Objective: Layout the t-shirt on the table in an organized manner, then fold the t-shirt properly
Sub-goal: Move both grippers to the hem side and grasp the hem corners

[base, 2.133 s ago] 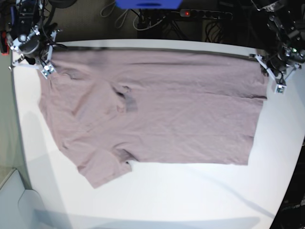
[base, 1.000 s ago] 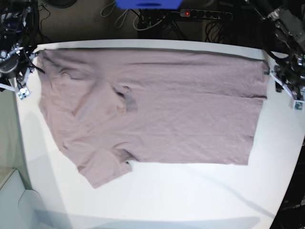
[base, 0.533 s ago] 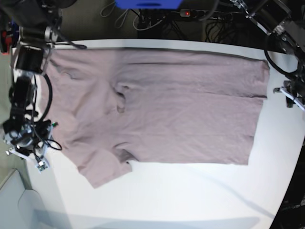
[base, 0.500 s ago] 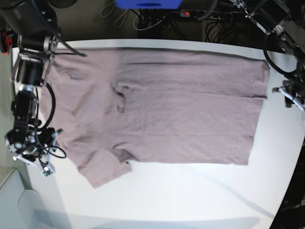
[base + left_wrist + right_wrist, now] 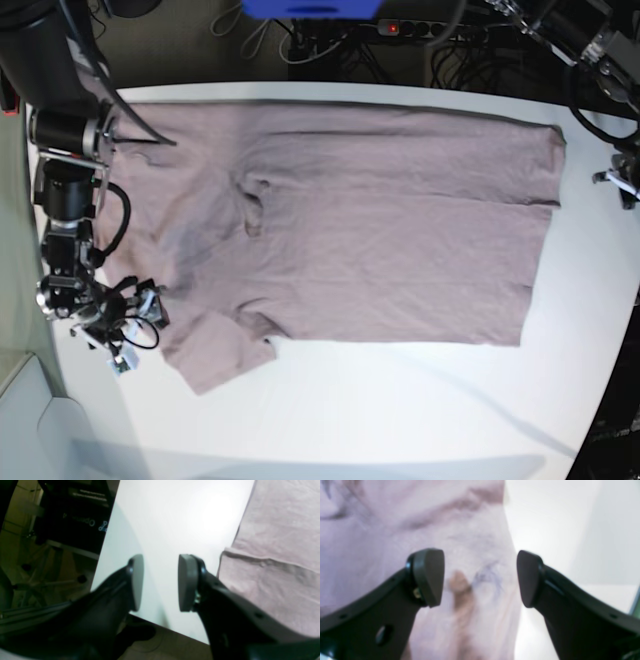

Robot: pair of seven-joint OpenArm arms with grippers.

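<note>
While the shirt [image 5: 340,225] lies spread almost flat across the white worktop [image 5: 420,410], its collar end toward the base view's left and its hem toward the right, the right gripper [image 5: 480,577] hangs over the sleeve at the near left with its jaws wide apart and nothing between them. At the opposite side the left gripper [image 5: 158,582] hovers above bare worktop just beside the hem, its jaws narrowly parted and holding nothing.
</note>
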